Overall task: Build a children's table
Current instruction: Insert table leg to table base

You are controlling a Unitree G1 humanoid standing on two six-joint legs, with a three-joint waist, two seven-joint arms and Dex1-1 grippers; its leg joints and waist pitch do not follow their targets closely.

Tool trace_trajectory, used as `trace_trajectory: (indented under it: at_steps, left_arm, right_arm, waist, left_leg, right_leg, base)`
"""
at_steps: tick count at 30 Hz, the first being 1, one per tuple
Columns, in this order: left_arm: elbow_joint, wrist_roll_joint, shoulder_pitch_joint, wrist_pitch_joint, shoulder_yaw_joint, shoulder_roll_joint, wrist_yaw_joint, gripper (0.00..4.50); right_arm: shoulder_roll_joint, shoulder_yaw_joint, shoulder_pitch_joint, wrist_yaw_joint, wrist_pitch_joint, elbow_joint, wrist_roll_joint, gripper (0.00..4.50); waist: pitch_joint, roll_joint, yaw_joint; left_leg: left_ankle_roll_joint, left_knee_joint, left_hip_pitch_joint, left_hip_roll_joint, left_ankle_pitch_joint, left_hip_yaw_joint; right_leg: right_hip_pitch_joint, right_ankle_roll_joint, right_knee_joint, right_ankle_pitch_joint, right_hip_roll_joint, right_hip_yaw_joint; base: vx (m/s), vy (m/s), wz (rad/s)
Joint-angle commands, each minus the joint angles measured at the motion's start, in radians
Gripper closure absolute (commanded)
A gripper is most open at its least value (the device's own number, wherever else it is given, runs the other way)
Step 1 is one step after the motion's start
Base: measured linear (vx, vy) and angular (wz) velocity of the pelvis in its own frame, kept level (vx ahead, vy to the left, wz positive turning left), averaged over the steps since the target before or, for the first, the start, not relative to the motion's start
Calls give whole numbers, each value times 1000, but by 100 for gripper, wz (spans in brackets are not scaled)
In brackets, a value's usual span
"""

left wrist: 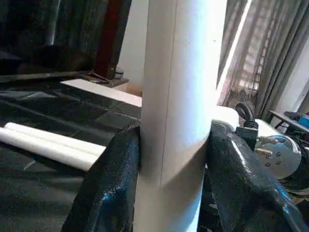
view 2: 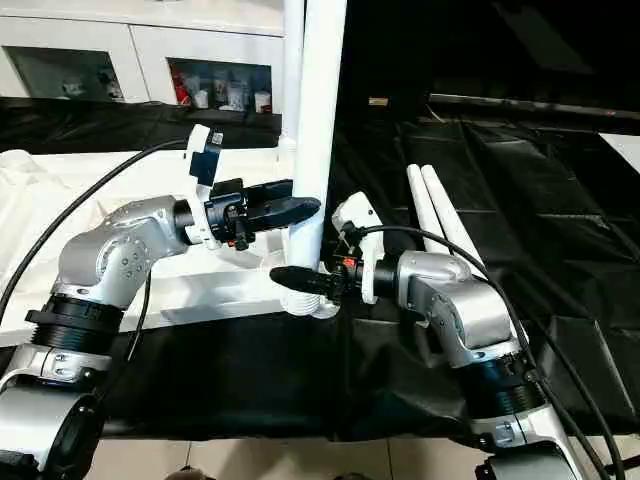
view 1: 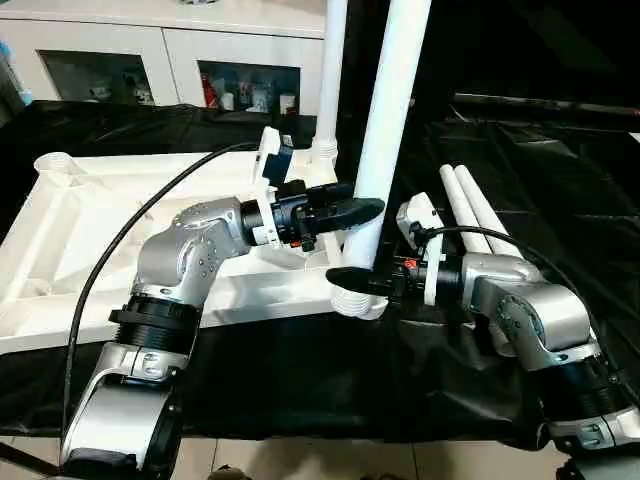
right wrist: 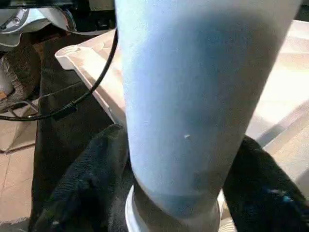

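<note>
The children's table top (view 1: 100,220) lies upside down on the black-covered work table, its rim and corner sockets facing up. One white leg (view 1: 330,70) stands upright in its far right corner. A second leg (view 1: 395,120) stands upright at the near right corner, ribbed end (view 1: 360,300) at the socket. My left gripper (view 1: 368,212) is shut on this leg from the left, black fingers (left wrist: 106,183) pressed on both sides. Just below it, my right gripper (view 1: 345,278) is shut on the same leg (right wrist: 193,96) near its base. Two more legs (view 1: 470,205) lie side by side to the right.
The black cloth (view 1: 560,180) is wrinkled and shiny to the right of the loose legs. A white cabinet (view 1: 200,60) with glass doors stands behind the work table. A black cable (view 1: 120,250) loops over my left arm. The work table's front edge (view 1: 330,435) is close.
</note>
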Motion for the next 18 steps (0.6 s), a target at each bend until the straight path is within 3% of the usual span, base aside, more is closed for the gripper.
trace_trajectory:
  at_steps: [1,8,18]
  left_arm:
    - [-3,5,-29,-18,-7,0,-13,264]
    - [8,5,-35,-26,-6,-5,-15,264]
    - [12,3,-36,-35,0,-7,-13,264]
  right_arm:
    - [-3,-18,-19,-7,11,3,7,204]
    - [8,-31,-15,-16,7,18,16,257]
    - [19,-43,-18,-25,-9,27,17,262]
  waist:
    - [-73,0,3]
    - [-74,2,3]
    - [-74,2,3]
  left_leg:
    - [17,-53,2,-35,-180,29]
    - [16,-52,2,-35,-184,29]
    - [16,-52,3,-35,-186,29]
  right_leg:
    - [77,-191,-63,-165,-18,16]
    - [78,-203,-62,-146,-18,16]
    - [78,-205,-61,-147,-18,15]
  base:
    - [0,0,0]
    - [0,0,0]
    - [0,0,0]
